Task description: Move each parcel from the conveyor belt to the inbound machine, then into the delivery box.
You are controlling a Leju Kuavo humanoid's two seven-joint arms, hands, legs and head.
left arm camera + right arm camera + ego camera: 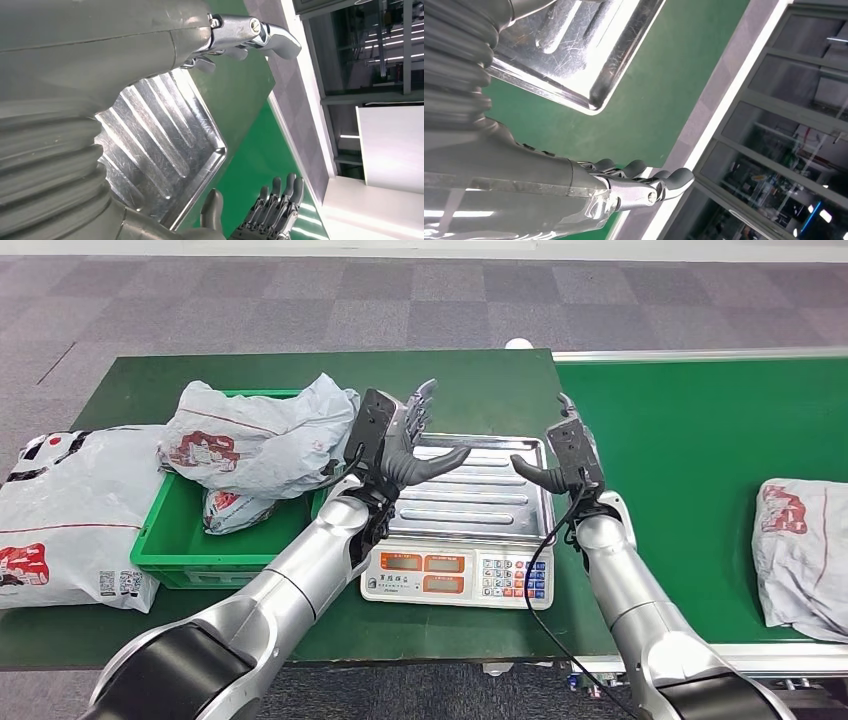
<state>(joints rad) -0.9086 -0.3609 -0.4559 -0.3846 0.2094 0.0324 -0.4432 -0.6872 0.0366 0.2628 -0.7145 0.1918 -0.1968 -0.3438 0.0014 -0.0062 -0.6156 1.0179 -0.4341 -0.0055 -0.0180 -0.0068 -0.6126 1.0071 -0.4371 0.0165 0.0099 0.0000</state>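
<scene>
Green crate point(160, 550) holds grey parcels point(260, 440), piled above its rim.

I see grey parcels point(255, 440) with red-white print | green box point(170, 550) | green surface point(480, 380) | silver ribbed scale tray point(475, 490) | green belt point(690, 430) at 3 o'clock

Parcel point(803, 555) on belt point(700, 440): cut off by right edge. Large parcel point(65, 515) on desk point(480, 380): cut off by left edge. Small parcel point(235, 510) in crate point(165, 550): mostly buried under another parcel point(260, 435). Scale point(460, 575) display digits: too small to read.
</scene>
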